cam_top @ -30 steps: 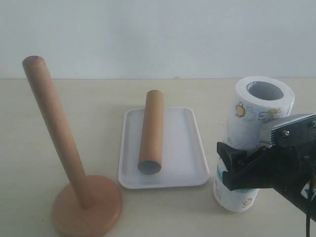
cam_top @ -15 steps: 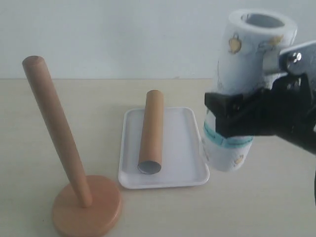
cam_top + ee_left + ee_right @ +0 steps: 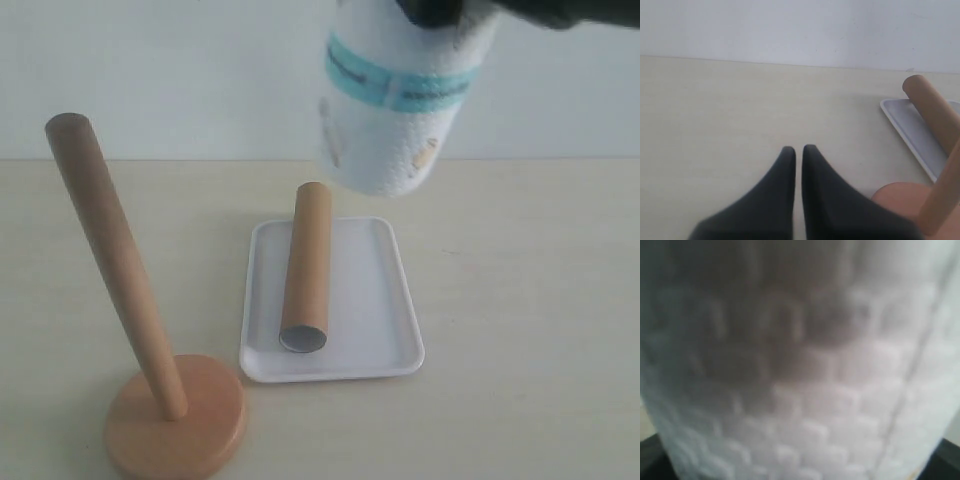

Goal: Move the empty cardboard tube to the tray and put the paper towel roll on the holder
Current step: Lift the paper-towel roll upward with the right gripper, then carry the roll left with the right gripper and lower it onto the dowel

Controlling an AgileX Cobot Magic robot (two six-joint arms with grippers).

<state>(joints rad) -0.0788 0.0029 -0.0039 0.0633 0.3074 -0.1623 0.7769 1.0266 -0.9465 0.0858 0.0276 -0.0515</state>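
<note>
Roll point(image 3: 395, 125) top apparently off-frame

A pale beige table point(image 3: 540, 300) with a smooth matte top spreads across the scene under soft, even light, and behind its far edge rises a plain whitish wall point(image 3: 200, 70) with a faint bluish cast

The exterior camera looks from the table's point(image 3: 520, 300) near edge toward the wall point(image 3: 200, 70). The left wrist camera, set low, shares the tray point(image 3: 912, 132) and holder point(image 3: 895, 196) with it. The right wrist camera sits tight against the paper towel roll point(image 3: 800, 390).
</note>
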